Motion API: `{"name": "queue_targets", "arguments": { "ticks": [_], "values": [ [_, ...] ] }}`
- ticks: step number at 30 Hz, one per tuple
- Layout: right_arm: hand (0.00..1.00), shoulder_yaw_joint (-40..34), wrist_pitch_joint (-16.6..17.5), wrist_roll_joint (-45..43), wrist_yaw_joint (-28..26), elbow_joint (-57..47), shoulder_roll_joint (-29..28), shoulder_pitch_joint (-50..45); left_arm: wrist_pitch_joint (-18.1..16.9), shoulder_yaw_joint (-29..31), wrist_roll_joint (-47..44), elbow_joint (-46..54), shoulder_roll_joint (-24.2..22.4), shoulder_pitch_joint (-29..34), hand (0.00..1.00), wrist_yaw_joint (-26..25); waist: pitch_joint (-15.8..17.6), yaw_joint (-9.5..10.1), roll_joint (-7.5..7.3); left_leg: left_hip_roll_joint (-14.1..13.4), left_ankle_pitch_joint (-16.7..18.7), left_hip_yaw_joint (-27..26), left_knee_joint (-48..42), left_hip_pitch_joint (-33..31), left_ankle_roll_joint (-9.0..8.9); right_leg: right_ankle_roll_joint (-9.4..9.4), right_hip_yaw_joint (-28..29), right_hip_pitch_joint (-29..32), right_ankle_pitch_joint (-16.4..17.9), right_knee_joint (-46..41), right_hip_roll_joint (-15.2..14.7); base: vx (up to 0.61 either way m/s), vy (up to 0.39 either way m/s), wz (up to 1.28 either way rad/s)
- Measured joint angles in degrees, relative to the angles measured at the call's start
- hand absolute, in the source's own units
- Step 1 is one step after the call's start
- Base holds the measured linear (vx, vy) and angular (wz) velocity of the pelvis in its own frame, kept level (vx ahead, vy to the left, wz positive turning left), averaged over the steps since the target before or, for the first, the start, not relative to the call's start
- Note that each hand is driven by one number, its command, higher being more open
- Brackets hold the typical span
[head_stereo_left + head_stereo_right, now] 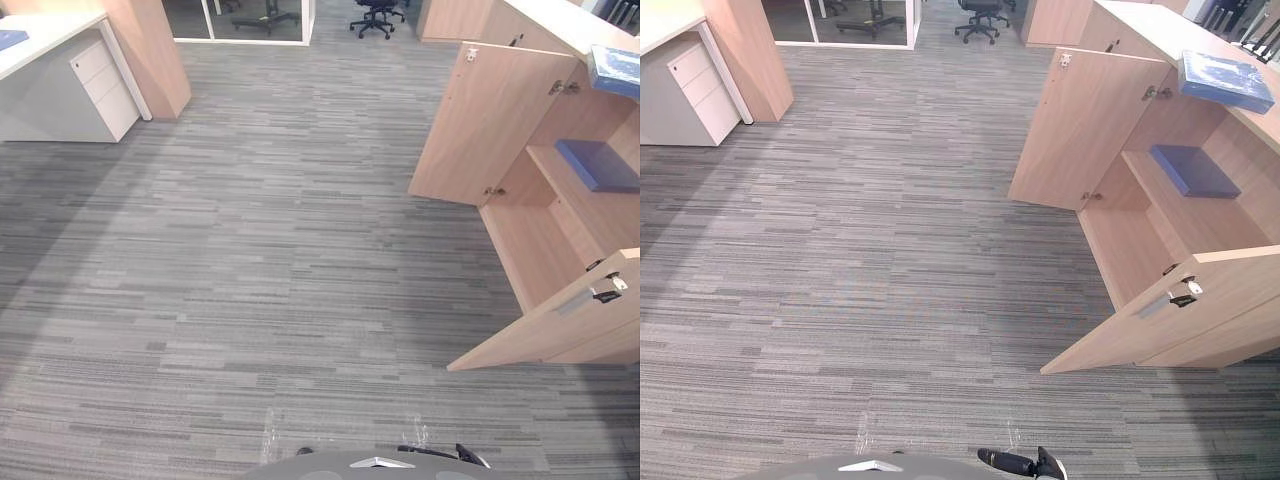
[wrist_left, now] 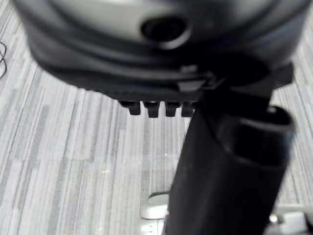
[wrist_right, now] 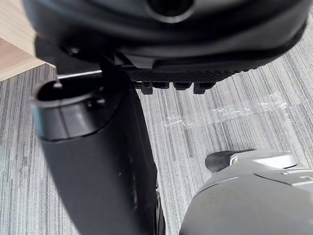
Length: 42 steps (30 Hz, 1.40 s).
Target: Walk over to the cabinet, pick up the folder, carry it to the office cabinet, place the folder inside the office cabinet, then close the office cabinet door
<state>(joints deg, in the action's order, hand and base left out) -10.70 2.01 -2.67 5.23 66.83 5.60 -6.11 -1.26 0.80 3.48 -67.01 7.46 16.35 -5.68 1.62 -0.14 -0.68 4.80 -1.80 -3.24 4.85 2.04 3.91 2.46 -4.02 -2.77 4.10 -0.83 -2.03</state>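
The wooden office cabinet (image 1: 1160, 240) stands at the right with both doors swung open: the far door (image 1: 1080, 130) and the near door (image 1: 1180, 320), which has a metal handle. A blue folder (image 1: 1195, 170) lies flat on the shelf inside. A second blue folder (image 1: 1225, 80) rests on the cabinet's top. My left hand (image 2: 230, 171) hangs over the grey carpet with relaxed fingers and holds nothing. My right hand (image 3: 98, 161) hangs the same way, open and empty. Both hands are well short of the cabinet.
A white desk with a drawer unit (image 1: 95, 85) stands at the far left, with a blue item (image 1: 12, 38) on its top. A wooden panel (image 1: 155, 50) stands beside it. An office chair (image 1: 980, 18) and a glass partition are at the back. Open carpet lies between.
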Motion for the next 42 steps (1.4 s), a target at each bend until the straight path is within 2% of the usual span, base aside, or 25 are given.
{"name": "queue_targets", "arguments": {
  "ticks": [6,11,42],
  "values": [
    [1.00,0.1,0.1,0.0,0.0,0.0,0.0,0.2,0.0,-0.2,-0.9,0.0,-0.1,0.0,1.00,0.1,0.5,-0.02,0.37,0.0,-0.5,0.1,0.3,0.0,-0.66,0.40,-0.2,0.0,-0.3,0.1,-0.1,-0.10,0.009,0.02],
    [1.00,0.2,0.1,0.0,0.2,0.0,0.0,0.2,-0.8,-0.5,-0.8,0.0,0.0,0.0,1.00,-0.4,0.3,-0.04,-0.02,0.5,-0.4,0.1,0.3,-0.7,-0.66,1.03,-0.5,-0.2,-1.2,1.9,-0.6,0.00,0.010,0.00],
    [1.00,2.3,0.0,0.1,-1.0,1.0,0.8,0.8,-1.2,-2.3,-0.9,0.0,0.6,0.0,1.00,1.5,0.6,-0.07,0.13,0.8,0.2,-0.7,0.3,0.2,-0.40,0.88,-0.1,-1.5,-2.0,3.1,-0.9,0.00,-0.013,-0.01]
  ]
}}
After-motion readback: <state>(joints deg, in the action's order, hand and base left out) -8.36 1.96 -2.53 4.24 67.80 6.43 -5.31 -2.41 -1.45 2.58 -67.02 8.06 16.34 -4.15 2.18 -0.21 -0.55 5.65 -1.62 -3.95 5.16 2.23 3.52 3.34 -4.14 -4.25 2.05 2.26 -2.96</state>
